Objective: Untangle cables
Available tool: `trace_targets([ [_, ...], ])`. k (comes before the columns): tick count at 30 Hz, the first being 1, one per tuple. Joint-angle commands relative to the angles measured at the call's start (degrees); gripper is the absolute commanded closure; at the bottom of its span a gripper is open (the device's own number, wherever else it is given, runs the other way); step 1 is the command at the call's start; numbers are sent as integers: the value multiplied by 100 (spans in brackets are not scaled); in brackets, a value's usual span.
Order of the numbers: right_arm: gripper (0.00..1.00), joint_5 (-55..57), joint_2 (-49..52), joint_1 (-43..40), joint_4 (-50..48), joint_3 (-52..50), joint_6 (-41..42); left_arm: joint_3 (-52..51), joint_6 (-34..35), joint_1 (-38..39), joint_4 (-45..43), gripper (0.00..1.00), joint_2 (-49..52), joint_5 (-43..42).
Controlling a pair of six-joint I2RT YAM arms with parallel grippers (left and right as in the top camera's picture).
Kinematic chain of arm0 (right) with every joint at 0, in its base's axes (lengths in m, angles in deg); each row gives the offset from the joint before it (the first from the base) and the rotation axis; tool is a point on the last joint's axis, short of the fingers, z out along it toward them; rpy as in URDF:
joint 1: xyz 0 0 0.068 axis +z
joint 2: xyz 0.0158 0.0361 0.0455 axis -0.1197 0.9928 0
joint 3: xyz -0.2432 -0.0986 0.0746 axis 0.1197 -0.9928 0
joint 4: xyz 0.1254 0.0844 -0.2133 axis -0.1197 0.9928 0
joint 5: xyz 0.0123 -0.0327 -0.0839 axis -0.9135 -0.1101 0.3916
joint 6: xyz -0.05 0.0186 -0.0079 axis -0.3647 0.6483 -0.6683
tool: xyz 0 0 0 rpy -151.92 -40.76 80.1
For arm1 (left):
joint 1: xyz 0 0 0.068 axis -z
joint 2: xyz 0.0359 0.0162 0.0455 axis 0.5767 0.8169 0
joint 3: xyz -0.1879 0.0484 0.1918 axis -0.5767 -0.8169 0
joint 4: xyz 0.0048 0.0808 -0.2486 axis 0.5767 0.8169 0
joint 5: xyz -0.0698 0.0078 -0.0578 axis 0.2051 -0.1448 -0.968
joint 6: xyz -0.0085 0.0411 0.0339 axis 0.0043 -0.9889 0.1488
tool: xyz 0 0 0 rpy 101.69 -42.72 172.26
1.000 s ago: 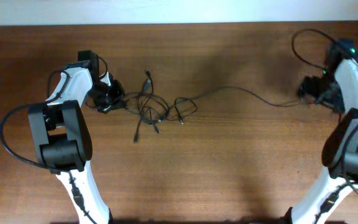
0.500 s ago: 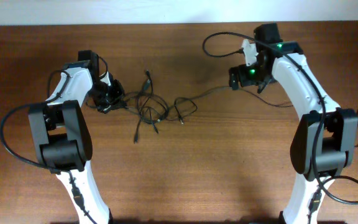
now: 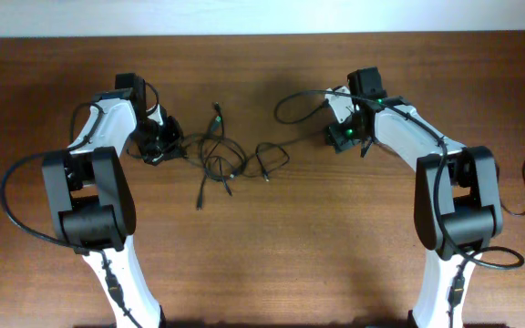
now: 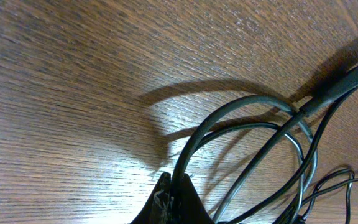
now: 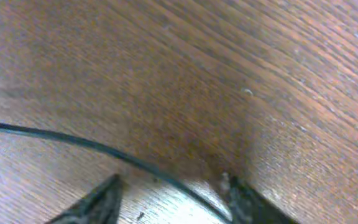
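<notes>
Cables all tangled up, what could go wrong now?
The left end effector pinches one of the cables, so pulling might knot them tighter instead of loosening them. The thin strand between the right end effector's open fingers could slip out before it grips.

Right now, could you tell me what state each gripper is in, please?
Left gripper: shut on the cables.
Right gripper: open, jaws either side of a cable.

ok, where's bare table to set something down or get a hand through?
Free: the wide front of the table between both arm bases, below the cables. Also the back strip along the far edge, above them. Crowded: the middle band, from left gripper through the tangle, then one thin strand on to right gripper.
</notes>
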Motion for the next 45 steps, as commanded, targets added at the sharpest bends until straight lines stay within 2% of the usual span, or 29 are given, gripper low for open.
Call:
trace_targets([
  [1,96,7,59,17,402,-122,-7,-31,61,0,-7,100,61,39],
  [5,96,-776,-442,17,1484,678,164,-31,63,2,-7,100,61,37],
  [10,96,-2710,-1023,17,2702,2422,446,-31,63,0,-2,100,61,37],
  [11,96,-2833,-1134,17,2885,2747,741,-31,63,0,-2,100,61,37],
  [15,96,-2721,-1749,13,3128,3484,903,-31,63,0,-2,100,61,37],
  [17,96,-1849,-2151,-4,3099,3670,1115,-31,63,0,-2,100,61,37],
  [20,96,90,-2590,-361,3187,3705,1873,-31,63,0,0,100,61,37],
  [24,96,1062,-2524,-1237,3926,3648,2079,-31,61,0,0,100,61,37],
  [30,96,1191,-1969,-2767,4430,2837,2249,-31,61,2,-2,100,61,37],
  [34,96,1196,-1744,-3399,4513,1941,2288,-31,61,2,-2,100,61,37],
  [37,96,1237,-1744,-3628,4426,1305,2747,-31,61,28,-2,100,61,37],
  [38,75,1237,-1744,-3692,4291,1047,2787,-31,61,55,-2,100,61,37],
  [39,29,1237,-1744,-3696,4175,866,2785,-31,61,74,-4,100,61,37],
  [40,1,1231,-1744,-3689,4068,719,2787,-31,61,87,-4,100,61,39],
  [45,1,595,-1744,-3523,3969,498,2787,-31,61,92,-7,100,61,39],
])
